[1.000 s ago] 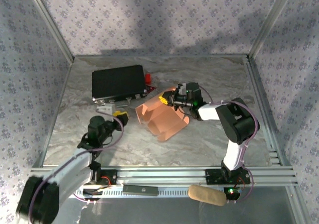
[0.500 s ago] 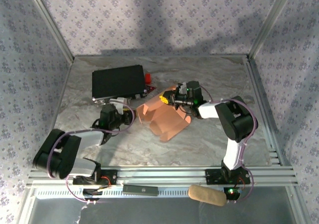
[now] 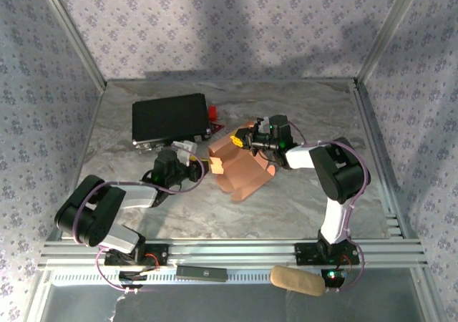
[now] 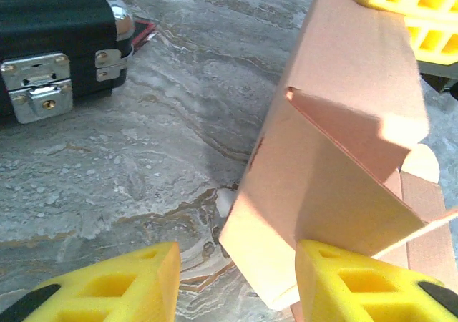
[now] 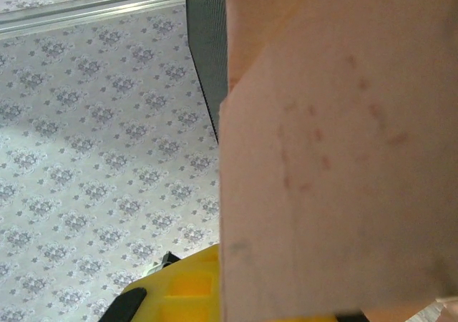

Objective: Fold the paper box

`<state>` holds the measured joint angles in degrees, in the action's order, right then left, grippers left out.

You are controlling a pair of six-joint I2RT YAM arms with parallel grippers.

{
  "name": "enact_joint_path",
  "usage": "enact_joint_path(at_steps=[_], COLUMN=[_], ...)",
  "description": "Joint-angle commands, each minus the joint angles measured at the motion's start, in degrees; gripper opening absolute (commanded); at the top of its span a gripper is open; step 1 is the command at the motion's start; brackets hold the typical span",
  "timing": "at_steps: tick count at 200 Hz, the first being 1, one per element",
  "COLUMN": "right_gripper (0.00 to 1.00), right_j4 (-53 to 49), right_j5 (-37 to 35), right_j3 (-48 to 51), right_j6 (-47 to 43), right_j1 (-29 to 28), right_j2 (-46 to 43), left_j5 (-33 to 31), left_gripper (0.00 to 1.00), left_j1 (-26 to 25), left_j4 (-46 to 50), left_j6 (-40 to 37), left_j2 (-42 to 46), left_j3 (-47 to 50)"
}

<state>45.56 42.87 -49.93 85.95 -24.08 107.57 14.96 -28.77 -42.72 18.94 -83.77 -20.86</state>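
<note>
Folding is midway, by my reading: the paper box (image 3: pixel 240 168) stands as a half-raised shell with creased panels and loose flaps, not yet closed into a rectangle. It sits on the table (image 3: pixel 300 215) about mid-width, about midway between the far edge and the near one, and close to the right of the black case (image 3: pixel 170 118), which lies towards the far left corner.

The right gripper (image 3: pixel 240 140) is pressed together on the box's far upper edge. In the left wrist view its yellow fingers (image 4: pixel 401 7) sit at the top of the tall panel; in its own view cardboard (image 5: pixel 336 157) lies flat against 1 yellow finger (image 5: pixel 179 286).

The left gripper (image 3: pixel 199 164) comes in low from the box's left side with its jaws spread. From its wrist, the left gripper (image 4: pixel 236 265) has the bottom corner of the near panel (image 4: pixel 322 186) between its 2 pads, close to the right-hand one (whether that pad touches the card, I cannot tell).

The next move probably calls for the left gripper to catch or push that lower panel inwards along its crease while the right one steadies the top. Thin card will buckle if squeezed off the crease.
</note>
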Motion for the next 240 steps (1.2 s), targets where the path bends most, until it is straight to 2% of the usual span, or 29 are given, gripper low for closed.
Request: enact_joint_path(at_steps=[1, 81, 166, 240], right_gripper=[0.0, 0.0, 0.0, 0.0], right_j4=[0.8, 0.8, 0.8, 1.1], right_j5=[1.0, 1.2, 1.2, 1.0], right_j3=[-1.3, -1.7, -1.3, -1.0], right_j6=[-0.5, -0.5, -0.5, -0.2], right_j1=[-0.2, 0.1, 0.1, 0.1], right_j2=[1.3, 1.5, 1.3, 1.5], left_j5=[-0.7, -2.2, -3.8, -9.6], left_gripper=[0.46, 0.47, 0.49, 0.56], left_j1=[-0.9, -5.1, -6.7, -9.3], left_j4=[-2.9, -8.9, -11.0, -14.5], left_j6=[-1.4, -2.6, -2.3, -1.6], left_j2=[-1.2, -5.3, -8.3, -11.2], left_j3=[-0.9, -1.1, -2.7, -3.4])
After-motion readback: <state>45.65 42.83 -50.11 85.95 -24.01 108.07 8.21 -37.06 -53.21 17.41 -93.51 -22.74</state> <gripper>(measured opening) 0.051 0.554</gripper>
